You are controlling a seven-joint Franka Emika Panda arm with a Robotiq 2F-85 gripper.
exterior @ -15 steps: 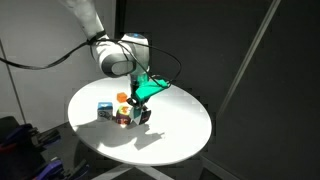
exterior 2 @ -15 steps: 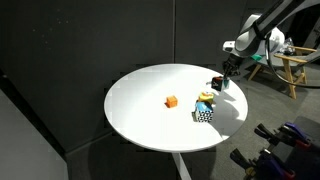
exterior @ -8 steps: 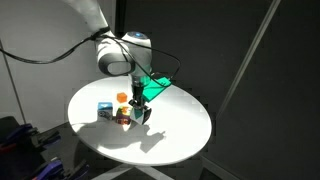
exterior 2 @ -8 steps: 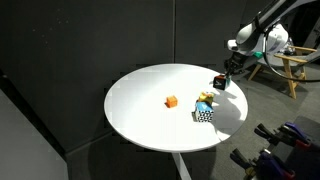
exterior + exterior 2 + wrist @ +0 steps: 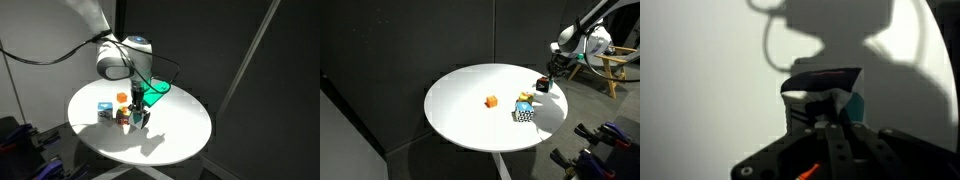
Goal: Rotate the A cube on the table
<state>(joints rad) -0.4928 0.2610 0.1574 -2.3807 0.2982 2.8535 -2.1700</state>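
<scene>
White table (image 5: 460, 118) has the cubes near its edge. The gripper (image 5: 544, 86) is raised above the table, and in the last second it has slid a tiny bit sideways (not much). The A cube (image 5: 823, 92) sits right at the gripper's tips in the wrist view, close to the blue-and-white cube (image 5: 523, 114). The jaws pinch it. I think the turn is already under way.

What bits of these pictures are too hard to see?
- Letter on the A cube: shadowed in the wrist view, too small in both exterior views.
- Where the gripper pinches it: too small and dark in an exterior view.
- Its fingers: blurred, cut off by the wrist view's bottom edge.
</scene>
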